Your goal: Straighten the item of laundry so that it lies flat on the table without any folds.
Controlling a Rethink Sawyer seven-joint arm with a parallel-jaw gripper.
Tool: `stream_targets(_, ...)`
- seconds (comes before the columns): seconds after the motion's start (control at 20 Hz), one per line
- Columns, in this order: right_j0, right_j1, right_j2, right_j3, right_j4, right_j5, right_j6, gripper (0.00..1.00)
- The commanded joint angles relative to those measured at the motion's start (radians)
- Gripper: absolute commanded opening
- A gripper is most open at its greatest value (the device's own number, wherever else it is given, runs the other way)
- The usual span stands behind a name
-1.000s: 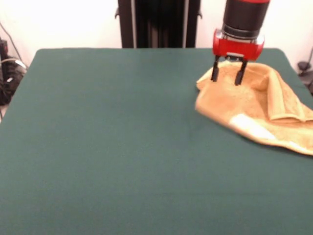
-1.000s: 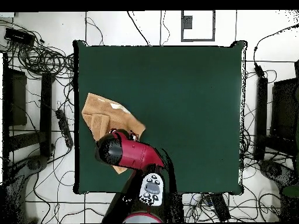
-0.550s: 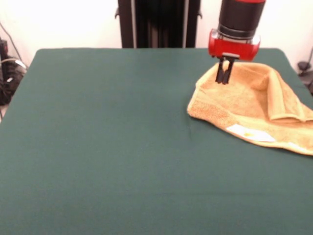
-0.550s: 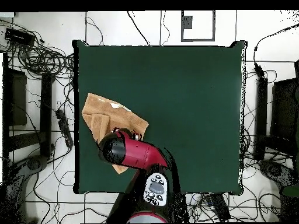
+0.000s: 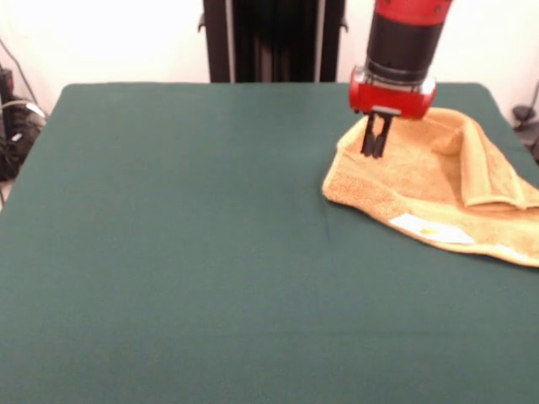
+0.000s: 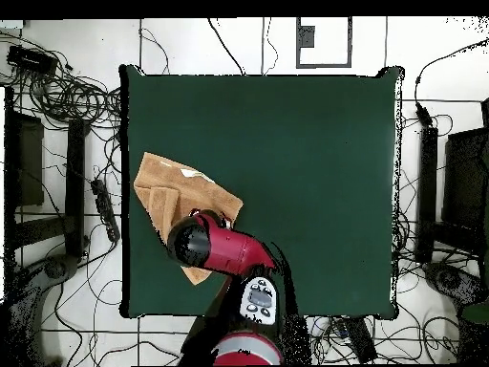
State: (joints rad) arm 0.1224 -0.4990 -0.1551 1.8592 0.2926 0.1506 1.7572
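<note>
Gripper (image 5: pixel 373 150) shut empty above towel (image 5: pixel 438 181); once it grips, pull too fast, you risk cloth slipping, fold (image 5: pixel 488 172) staying.

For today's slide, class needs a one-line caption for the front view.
Sawyer gripper, jaws shut, at the rumpled orange towel lying partly folded near the green table's edge.

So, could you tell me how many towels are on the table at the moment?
1: the orange-tan towel lies rumpled at the green table's edge, under the shut gripper. Nothing else shows, though the arm hides part of it overhead.
</note>
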Motion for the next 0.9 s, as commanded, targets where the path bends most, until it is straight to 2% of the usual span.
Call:
stream_targets(0.05,-0.06,0.189,0.167,-0.076,-0.019,-0.162,0.171,0.0)
stream_targets(0.1,-0.066,0.194,0.172,-0.076,-0.028,-0.179,0.168,0.0)
stream_targets(0.15,-0.075,0.199,0.182,-0.075,-0.033,-0.193,0.17,1.0)
stream_targets(0.6,-0.04,0.232,0.121,-0.119,-0.022,-0.139,0.145,1.0)
stream_targets(0.7,-0.026,0.241,0.105,-0.128,-0.02,-0.157,0.147,1.0)
stream_targets(0.9,-0.053,0.267,0.131,-0.141,-0.029,-0.189,0.15,1.0)
